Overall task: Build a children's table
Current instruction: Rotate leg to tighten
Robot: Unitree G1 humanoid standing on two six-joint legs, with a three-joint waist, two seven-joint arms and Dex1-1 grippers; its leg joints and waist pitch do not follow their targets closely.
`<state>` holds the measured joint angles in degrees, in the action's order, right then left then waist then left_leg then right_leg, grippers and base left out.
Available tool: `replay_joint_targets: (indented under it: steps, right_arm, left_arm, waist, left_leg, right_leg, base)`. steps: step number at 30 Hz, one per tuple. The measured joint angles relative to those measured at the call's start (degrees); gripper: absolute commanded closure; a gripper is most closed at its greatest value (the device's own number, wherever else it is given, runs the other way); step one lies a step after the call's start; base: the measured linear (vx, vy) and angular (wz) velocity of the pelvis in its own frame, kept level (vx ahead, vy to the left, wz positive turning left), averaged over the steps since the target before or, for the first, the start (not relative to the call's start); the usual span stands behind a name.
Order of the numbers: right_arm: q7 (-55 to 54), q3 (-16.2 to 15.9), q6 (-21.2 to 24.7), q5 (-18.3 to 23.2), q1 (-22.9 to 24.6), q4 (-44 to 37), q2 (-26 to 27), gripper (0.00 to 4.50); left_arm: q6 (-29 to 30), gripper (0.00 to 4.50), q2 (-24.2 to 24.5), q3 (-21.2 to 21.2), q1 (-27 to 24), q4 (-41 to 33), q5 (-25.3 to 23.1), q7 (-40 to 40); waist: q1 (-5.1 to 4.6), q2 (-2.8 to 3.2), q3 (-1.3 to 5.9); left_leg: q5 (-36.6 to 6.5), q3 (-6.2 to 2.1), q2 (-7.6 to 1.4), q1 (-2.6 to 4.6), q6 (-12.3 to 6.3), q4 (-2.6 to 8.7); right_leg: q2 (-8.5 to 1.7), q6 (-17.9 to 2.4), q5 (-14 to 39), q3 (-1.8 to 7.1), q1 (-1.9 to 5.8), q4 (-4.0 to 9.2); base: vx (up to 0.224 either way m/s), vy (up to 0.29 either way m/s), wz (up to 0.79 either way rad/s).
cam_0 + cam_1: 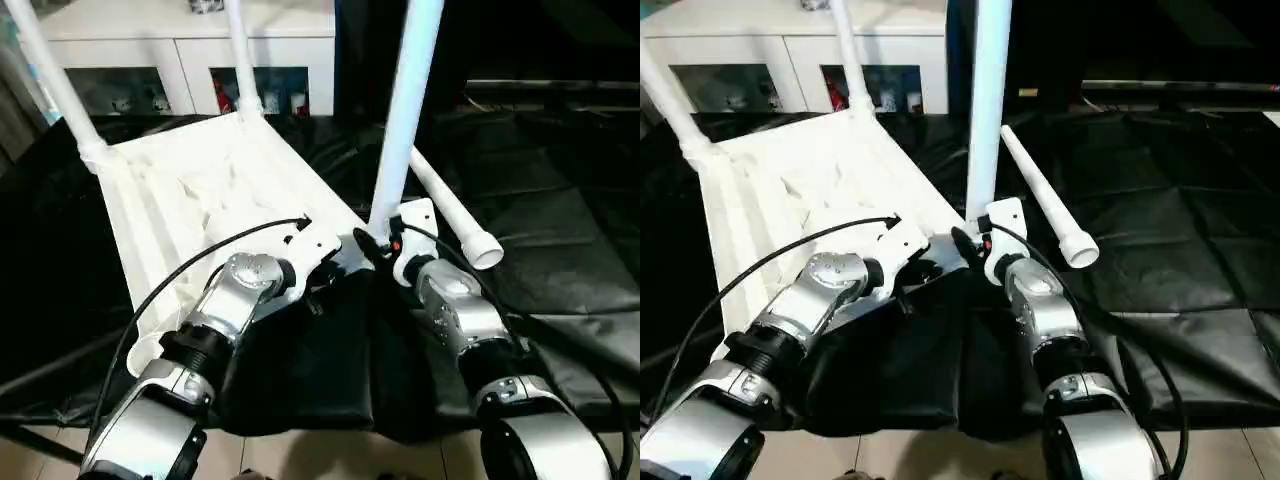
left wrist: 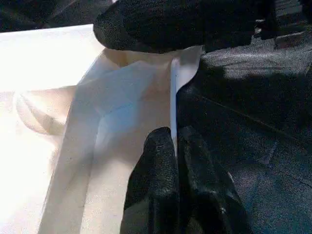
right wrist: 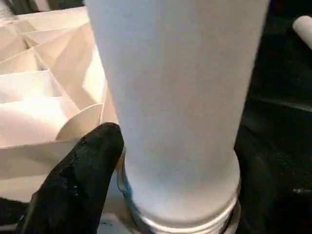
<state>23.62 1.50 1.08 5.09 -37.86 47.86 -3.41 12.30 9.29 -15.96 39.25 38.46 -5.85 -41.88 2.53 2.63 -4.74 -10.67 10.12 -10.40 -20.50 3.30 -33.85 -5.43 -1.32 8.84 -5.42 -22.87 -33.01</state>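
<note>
The children's table lies upside down on a black mat, its ribbed white underside [image 1: 190, 200] facing up. Two legs [image 1: 55, 80] [image 1: 240, 60] stand in the far corner sockets. A third leg [image 1: 405, 110] stands upright in the near right socket. My right gripper [image 3: 180, 161] is closed around this leg's base, one black finger [image 3: 83, 170] pressed against it just above the collar. My left gripper [image 2: 176, 141] is shut on the thin near rim [image 2: 171, 97] of the top, close to that same corner. A loose leg [image 1: 450, 205] lies on the mat to the right.
A white glass-door cabinet [image 1: 180, 50] stands behind the table top. The black mat [image 1: 560, 230] spreads out to the right, with a dark rail [image 1: 550, 90] behind it. Pale floor [image 1: 330, 455] shows at the mat's near edge.
</note>
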Motion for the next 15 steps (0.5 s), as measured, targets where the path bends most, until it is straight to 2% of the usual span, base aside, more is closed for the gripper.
replay_joint_targets:
  steps: [6,11,15]
  right_arm:
    - [16.51,-4.63,-0.57,-0.10,3.28,-4.96,-6.35,0.87]
    - [27.91,-8.21,-1.25,-0.02,5.28,-9.43,-11.81,0.87]
    - [34.03,-8.93,-1.42,0.97,6.42,-12.41,-13.38,0.87]
  left_arm:
    - [-2.15,4.50,5.38,-0.19,-3.53,-5.30,1.74,-8.46]
    - [-5.35,4.50,10.59,-0.69,-6.43,-9.64,3.51,-16.50]
    - [-7.39,4.50,13.14,-0.74,-7.85,-11.58,4.56,-21.08]
  waist:
    - [0.06,0.02,0.01]
    - [0.77,0.15,0.07]
    - [1.17,0.14,0.07]
  left_leg:
    - [0.00,-0.06,-0.08,-0.18,0.01,0.34]
    - [0.18,-0.02,-0.44,-0.57,-0.28,0.32]
    - [0.14,0.08,-0.45,-0.96,-0.34,0.24]
  right_leg:
    - [0.10,0.02,-0.04,-0.08,-0.14,-0.14]
    - [0.26,-0.08,0.00,-0.29,-0.53,-0.20]
    - [0.25,-0.10,0.02,-0.26,-1.03,-0.22]
  base:
    - [0.000,0.000,0.00]
    - [0.020,-0.002,0.00]
    - [0.016,0.000,0.00]
